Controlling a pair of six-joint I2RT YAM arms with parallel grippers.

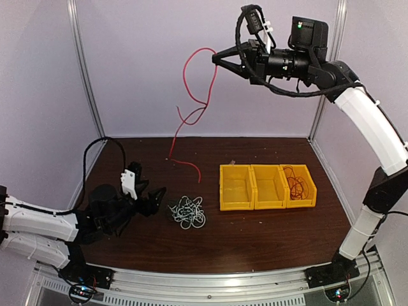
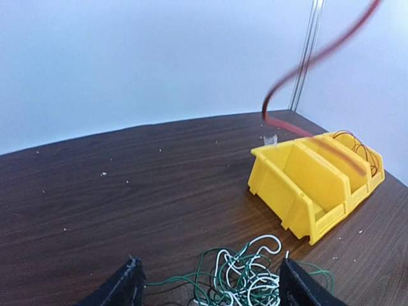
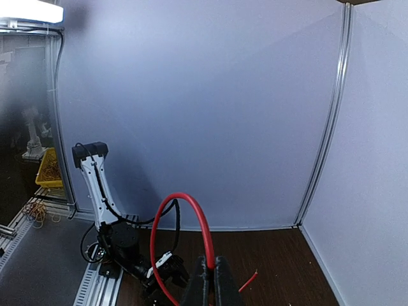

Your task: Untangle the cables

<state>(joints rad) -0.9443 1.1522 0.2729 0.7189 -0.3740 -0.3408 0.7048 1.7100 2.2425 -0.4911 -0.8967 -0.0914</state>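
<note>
Dark wooden table point(image 1: 268, 236): right gripper point(image 1: 217, 57), jaws closed on a light, limp red wire point(image 3: 179, 195) held high, and left gripper point(image 1: 156, 203), jaws wide, at the springy white-and-green wire tangle point(image 1: 187, 212), best pinched at a protruding loop.

Dark wooden table point(image 1: 255, 236) in front of me. On it: a cable tangle point(image 1: 187, 213) and three joined yellow bins point(image 1: 237, 188); hanging above it: the trailing end of a red cable point(image 1: 190, 166).
</note>
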